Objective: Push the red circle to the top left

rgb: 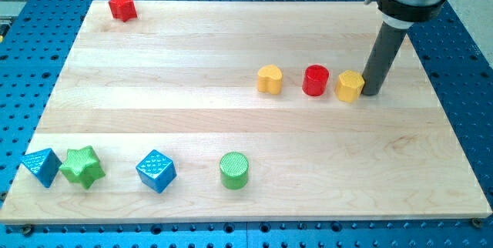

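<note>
Eight blocks are sitting on the wooden board (154, 71), and we are reading them from the view's left. Far from my tip (372, 92), along the view's bottom, a blue block (41, 166), a green star (82, 166), a blue cube (156, 171) and a green cylinder (234, 170) are lying well apart from our work. A red block (122, 6) is resting in the top-left corner. Nearer, a yellow heart (269, 79) is standing just left of the red circle (315, 80), which is waiting two blocks left of my tip. A yellow block (350, 86) is touching my tip's left side. There is no hand here to open or close, only the rod. To push well, we judge we are needing to get behind the red circle's lower right, clear of both yellow pieces, then be steering diagonally.
</note>
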